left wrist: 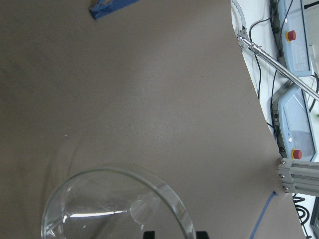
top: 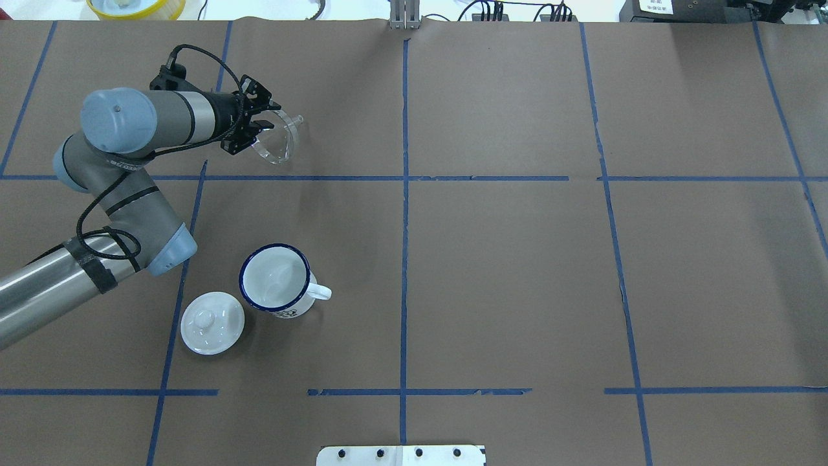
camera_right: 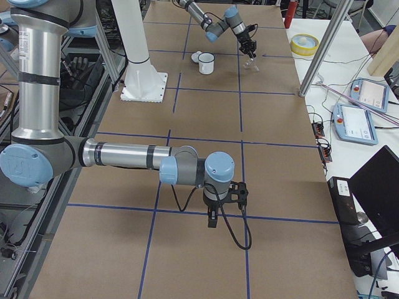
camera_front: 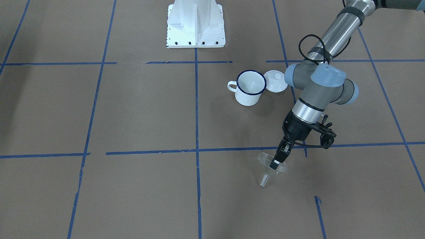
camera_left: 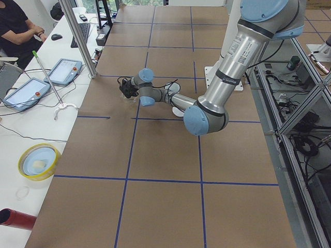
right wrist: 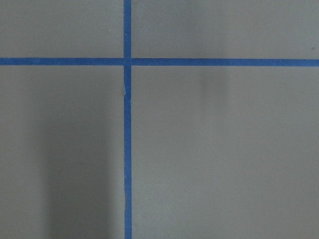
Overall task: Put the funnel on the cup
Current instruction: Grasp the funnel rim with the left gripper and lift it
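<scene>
The clear funnel point(camera_front: 269, 168) is tilted, spout pointing down and away from the arm, on the far side of the table near the operators' edge. My left gripper point(camera_front: 277, 160) is closing on its rim; it also shows in the overhead view point(top: 256, 133) with the funnel point(top: 279, 134). The left wrist view shows the funnel's mouth point(left wrist: 114, 204) from close up. The white enamel cup point(top: 275, 278) with a blue rim stands upright and empty nearer the robot base, handle to the right. My right gripper point(camera_right: 212, 217) hangs over bare table far from both; it is open.
A white domed lid point(top: 212, 322) with a knob lies just left of the cup, touching or nearly so. The left arm's elbow point(top: 165, 249) hovers close to the cup's left. The robot base point(camera_front: 196, 25) is behind. Blue tape lines cross the brown table.
</scene>
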{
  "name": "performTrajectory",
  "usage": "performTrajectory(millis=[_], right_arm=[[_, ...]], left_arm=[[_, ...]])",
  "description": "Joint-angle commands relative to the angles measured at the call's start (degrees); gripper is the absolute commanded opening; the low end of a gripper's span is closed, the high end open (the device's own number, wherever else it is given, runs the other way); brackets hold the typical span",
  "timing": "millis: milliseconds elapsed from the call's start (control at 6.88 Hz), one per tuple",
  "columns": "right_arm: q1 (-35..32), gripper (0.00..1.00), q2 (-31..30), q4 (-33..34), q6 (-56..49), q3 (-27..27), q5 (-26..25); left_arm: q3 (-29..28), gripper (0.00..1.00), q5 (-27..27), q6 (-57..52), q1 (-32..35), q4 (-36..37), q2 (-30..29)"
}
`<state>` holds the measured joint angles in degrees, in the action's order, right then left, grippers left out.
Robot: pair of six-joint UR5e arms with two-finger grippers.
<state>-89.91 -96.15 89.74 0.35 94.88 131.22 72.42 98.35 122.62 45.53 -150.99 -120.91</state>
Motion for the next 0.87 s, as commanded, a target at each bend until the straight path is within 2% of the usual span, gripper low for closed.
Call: performTrajectory(millis=[0,291,436,582,727], right_arm=[[0.0,1.0,0.0,0.0,0.0,0.0,0.0],[0.0,1.0,0.0,0.0,0.0,0.0,0.0],[0.0,1.0,0.0,0.0,0.0,0.0,0.0],[0.0,1.0,0.0,0.0,0.0,0.0,0.0],[0.0,1.0,0.0,0.0,0.0,0.0,0.0]], left_arm=[[0.0,0.02,0.0,0.0,0.0,0.0,-0.1],[0.3,0.0,0.0,-0.1,0.0,0.3,-0.2],[2.5,0.0,0.3,-0.2,0.5,0.8,-0.2],[7.8,0.0,0.4,-0.1,1.4,4.4,0.1],[12.8,0.0,0.5,-0.2,1.7,13.4,-0.1]])
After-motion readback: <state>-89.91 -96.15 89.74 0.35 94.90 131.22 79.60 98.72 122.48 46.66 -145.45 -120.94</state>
